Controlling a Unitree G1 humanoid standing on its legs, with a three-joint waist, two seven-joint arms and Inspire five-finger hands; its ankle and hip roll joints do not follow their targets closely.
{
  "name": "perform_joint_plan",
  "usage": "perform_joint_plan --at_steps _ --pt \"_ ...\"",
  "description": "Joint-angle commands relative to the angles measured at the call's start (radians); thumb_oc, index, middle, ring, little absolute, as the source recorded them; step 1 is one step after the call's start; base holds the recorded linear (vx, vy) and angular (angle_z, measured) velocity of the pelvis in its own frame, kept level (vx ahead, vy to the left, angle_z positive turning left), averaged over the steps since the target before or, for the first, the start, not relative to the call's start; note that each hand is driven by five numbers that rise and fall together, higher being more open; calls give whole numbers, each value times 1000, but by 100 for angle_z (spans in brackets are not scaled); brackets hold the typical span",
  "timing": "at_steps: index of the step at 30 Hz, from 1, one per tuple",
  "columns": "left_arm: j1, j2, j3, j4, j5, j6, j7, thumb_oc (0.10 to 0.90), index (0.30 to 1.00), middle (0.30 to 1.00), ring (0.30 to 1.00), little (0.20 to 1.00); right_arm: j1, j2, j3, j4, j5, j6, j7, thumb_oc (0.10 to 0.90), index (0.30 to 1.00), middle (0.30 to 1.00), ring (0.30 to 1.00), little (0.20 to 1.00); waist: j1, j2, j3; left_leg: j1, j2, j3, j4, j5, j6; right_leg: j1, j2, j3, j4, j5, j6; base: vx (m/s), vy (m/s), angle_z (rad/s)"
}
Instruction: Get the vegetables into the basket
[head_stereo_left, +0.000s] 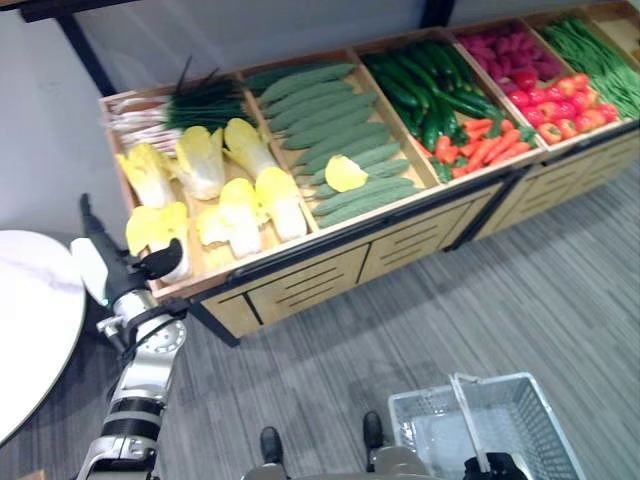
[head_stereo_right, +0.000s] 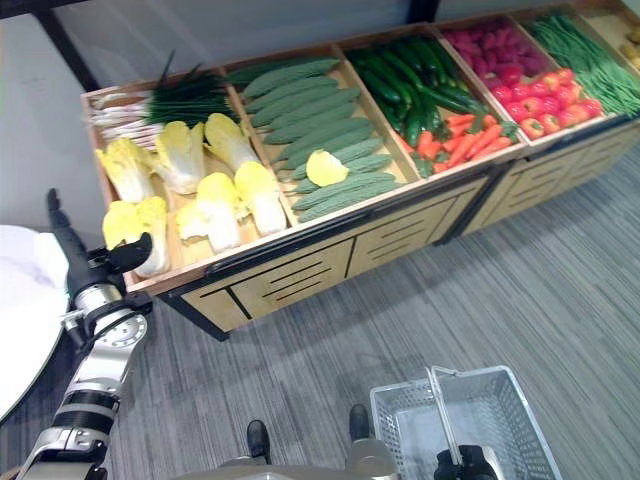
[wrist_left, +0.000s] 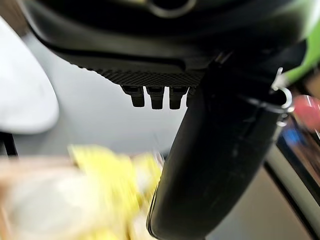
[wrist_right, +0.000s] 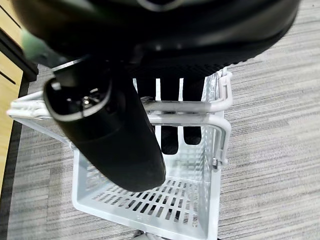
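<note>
While the right hand (wrist_right: 165, 125) curls round the handle of the empty basket (head_stereo_left: 520, 405) at lower right, the left hand (head_stereo_left: 120, 262) reaches open-fingered at lower left beside the nearest cabbage (head_stereo_left: 160, 232), and a shallow grasp could let that bulky head slip off the stand (head_stereo_left: 300, 275) onto the floor.

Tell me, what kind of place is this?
Probably a shop's vegetable section. A long wooden display stand holds sorted produce: cabbages, cucumbers, carrots. The right hand holds a white shopping basket.
</note>
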Motion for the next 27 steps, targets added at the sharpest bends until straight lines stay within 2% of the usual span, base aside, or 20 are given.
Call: perform_joint_plan --at_steps 1,7,12,19,27 --pt "-142 62 41 -41 -9 -106 2 900 1000 1000 1000 1000 -14 -13 39 -10 -8 -26 -12 400 300 300 300 300 0 -56 3 32 60 -24 0 -24 -82 -5 -49 46 29 -29 47 -17 7 -33" --pt "-222 26 -14 4 -133 -165 -34 900 1000 1000 1000 1000 -24 -13 67 -37 -7 -29 -10 400 300 300 300 300 -24 -62 11 32 66 2 0 -25 -84 -32 -40 79 26 -18 47 -11 1 -15" --pt "-265 -24 -24 34 -188 -178 -12 900 1000 1000 1000 1000 -32 -7 84 -47 -12 -29 -12 400 300 300 300 300 -35 -69 19 30 72 13 0 -23 -84 -46 -31 94 28 -16 45 -5 -8 -16" --pt "-273 -52 -19 92 -181 -175 39 900 1000 1000 1000 1000 -31 2 104 -52 -16 -37 -17 400 300 300 300 300 -40 -78 27 29 83 27 0 -19 -90 -66 -19 113 32 -15 42 -8 -21 -7" --pt "-280 -41 -4 116 -131 -155 110 900 1000 1000 1000 1000 -40 9 128 -55 -26 -43 -36 400 300 300 300 300 -41 -87 40 21 96 40 0 -11 -97 -92 -1 128 38 -12 39 -11 -26 -9"
